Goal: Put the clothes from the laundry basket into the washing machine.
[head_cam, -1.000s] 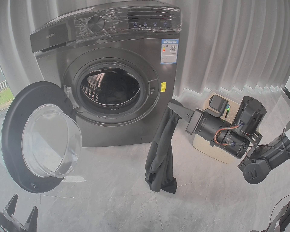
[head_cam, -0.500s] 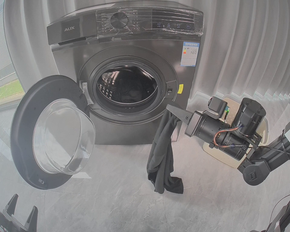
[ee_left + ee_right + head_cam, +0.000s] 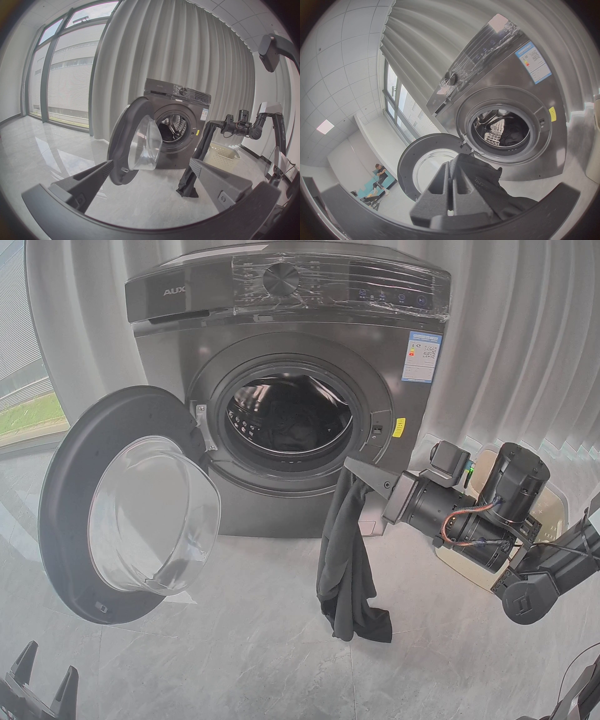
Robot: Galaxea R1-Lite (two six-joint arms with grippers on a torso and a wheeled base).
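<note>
The right hand (image 3: 359, 469), clamped shut on a long dark grey garment (image 3: 347, 565) hanging vertically, sits just right of and below the open drum (image 3: 289, 415) of the grey washing machine (image 3: 169, 365).

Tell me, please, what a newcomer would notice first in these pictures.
First, the long dark garment hanging from the right gripper, whose fingers are shut on its top, just in front of the washing machine. Next, the machine's round door swung wide open to the robot's left, with dark clothes already in the drum.
</note>
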